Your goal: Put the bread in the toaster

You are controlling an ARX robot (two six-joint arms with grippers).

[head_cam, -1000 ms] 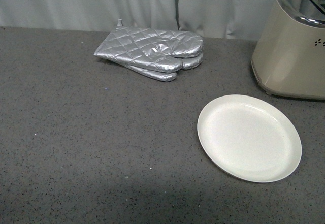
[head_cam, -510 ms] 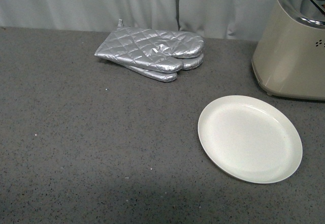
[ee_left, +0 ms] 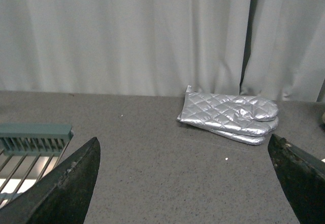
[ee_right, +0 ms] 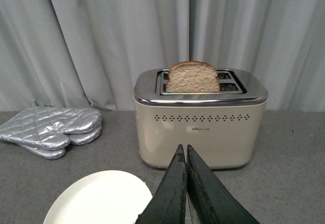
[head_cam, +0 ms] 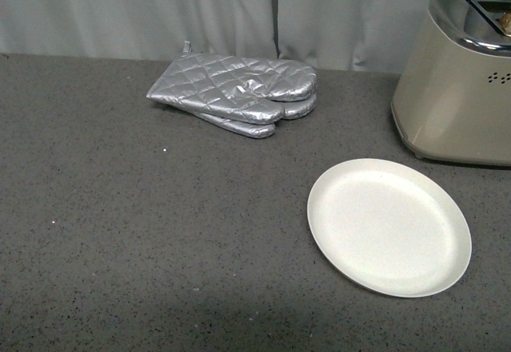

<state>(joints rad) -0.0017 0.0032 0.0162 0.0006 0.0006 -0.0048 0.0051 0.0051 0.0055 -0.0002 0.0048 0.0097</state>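
L gripper: fingers spread wide, nothing btwn them, touching nothing; dark, rough-surfaced tips hang above the counter. R gripper: fingers pressed together w/ only a hairline seam, holding nothing, pointed at the toaster.

Bread stands upright in the toaster's near slot, rounded top and brown crust poking above the chrome; pale, porous crumb. Toaster: beige metal body, rounded corners, shiny chrome top, row of small dot holes along the side.

Plate: round, off-white, matte, shallow rim, bare, just in front of toaster. Oven mitts: silver, quilted, stacked, near the curtain. Countertop: dark grey, speckled.
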